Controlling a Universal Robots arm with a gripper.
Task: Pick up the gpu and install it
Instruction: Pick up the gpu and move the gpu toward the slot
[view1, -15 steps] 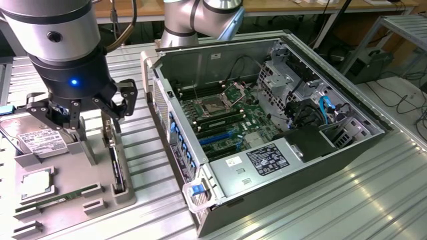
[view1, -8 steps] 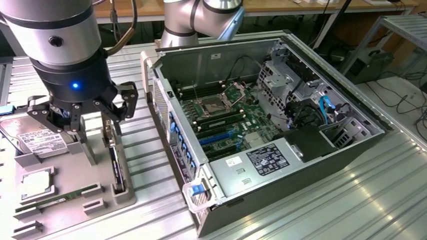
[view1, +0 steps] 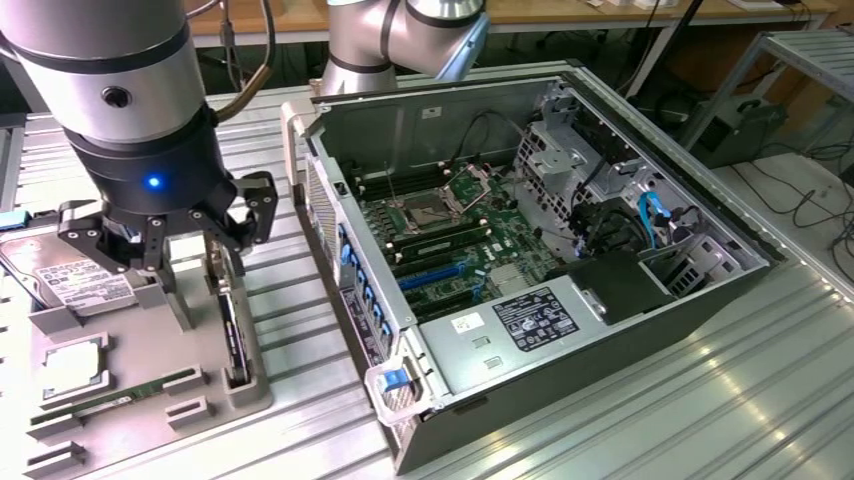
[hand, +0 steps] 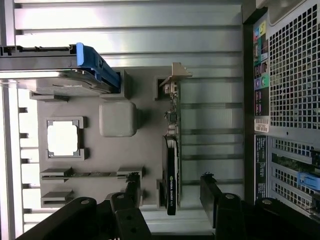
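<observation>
1. The robot's gripper (view1: 180, 265) is hanging over a grey parts holder (view1: 147, 405) at the exterior view's left. Its fingers are spread wide and are gripping nothing.
2. The gpu (view1: 235, 335) is standing on its long edge in a slot of that holder, directly below the gripper. In the wrist view, one dark finger is sitting on either side of the card (hand: 171, 175), apart from it.
3. A silver bracket (hand: 173, 76) is capping one end of the card. The fingers are flanking the opposite end.
4. The card is looking thin, stiff and light, but probably fragile, with exposed parts on its faces. The safest hold is likely a gentle squeeze across its two flat faces, clear of the bracket and the bottom edge in the slot.
5. Other parts are sharing the holder: a hard drive (view1: 60, 275) with a white label, a square processor (view1: 74, 362) and a slim green memory stick (view1: 120, 392). All are lying well to one side of the card.
6. A raised grey block (hand: 117, 119) is standing near the card and may be crowding one finger.
7. An open computer case (view1: 414, 120) is lying just beside the holder, on the exterior view's right, with its motherboard (view1: 454, 230) facing up. Its walls, cables and drive cage are likely leaving little room around the slots.
</observation>
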